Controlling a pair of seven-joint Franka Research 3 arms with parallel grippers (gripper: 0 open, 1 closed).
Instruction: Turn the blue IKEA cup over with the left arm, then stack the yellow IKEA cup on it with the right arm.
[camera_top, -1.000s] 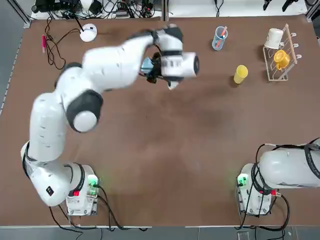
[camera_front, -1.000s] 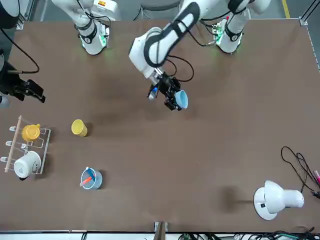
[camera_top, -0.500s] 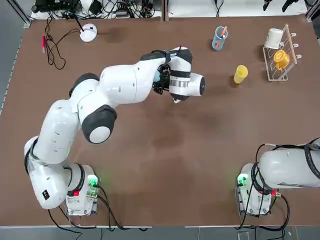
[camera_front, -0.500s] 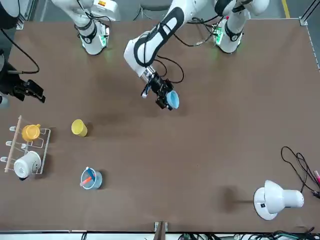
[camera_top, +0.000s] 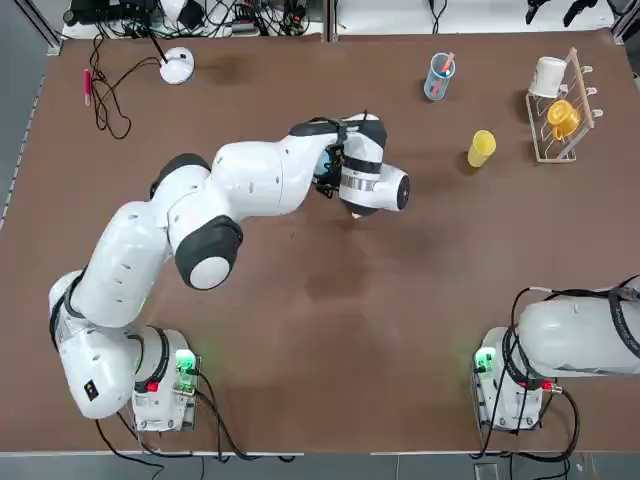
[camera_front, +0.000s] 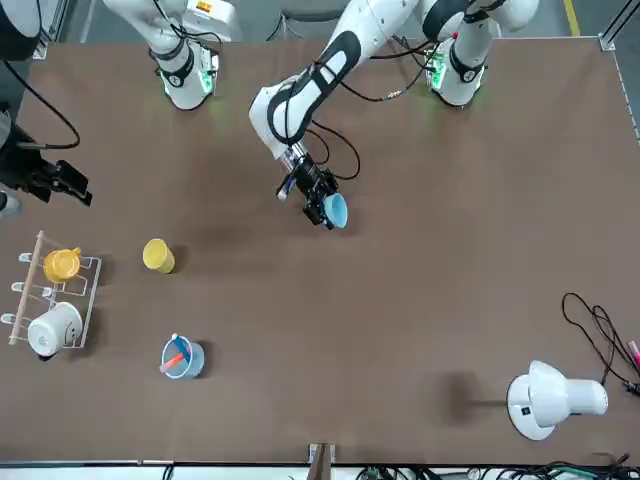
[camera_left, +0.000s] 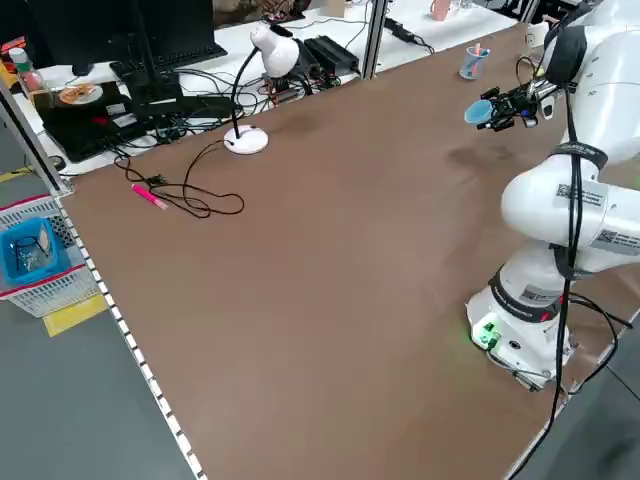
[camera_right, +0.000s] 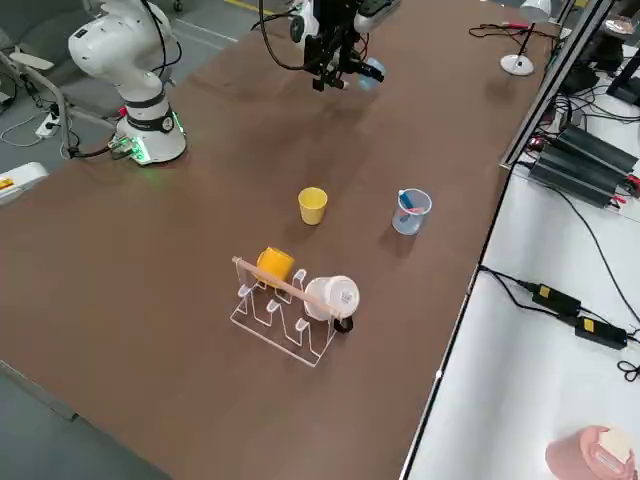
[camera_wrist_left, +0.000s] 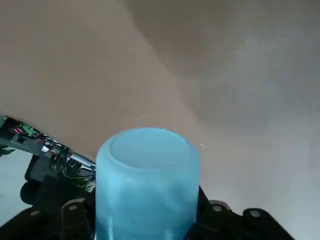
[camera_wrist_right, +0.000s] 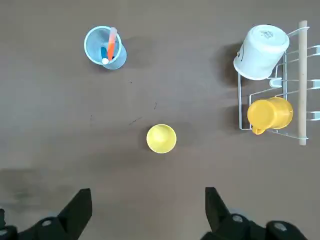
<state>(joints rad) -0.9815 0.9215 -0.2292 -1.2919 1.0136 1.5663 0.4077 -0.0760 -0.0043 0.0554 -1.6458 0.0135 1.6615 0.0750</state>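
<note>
L arm (camera_top: 240, 190) stretched out over mid table, far half; L gripper (camera_front: 318, 202) clamped on the blue IKEA cup (camera_front: 336, 211), held up off the table (camera_top: 320, 330); cup tilted over on its side in front view, sticking out of the fingers toward the far edge; in L wrist view cup (camera_wrist_left: 147, 182) fills the middle w/ its closed base facing toward the cam, black finger hardware at both sides of it; in top view cup mostly hidden under the wrist, only a sliver of blue visible.

R arm (camera_top: 580, 340) parked near its base, R side of table; R gripper (camera_wrist_right: 148, 210) jaws spread wide, nothing between them, hanging well above the surface.

Yellow IKEA cup (camera_top: 481, 148) on the table, R far area, well apart from the blue one; from R wrist cam it's seen mouth-up (camera_wrist_right: 161, 138); clear bluish glass (camera_top: 439, 76) w/ pink/orange sticks near it toward far edge; wire rack (camera_top: 557, 120) beside it w/ white mug (camera_top: 549, 76) + orange-yellow mug (camera_top: 562, 117) on the pegs.

Far L corner: white desk lamp (camera_top: 177, 65), black cable (camera_top: 110, 95), pink pen (camera_top: 88, 85).
</note>
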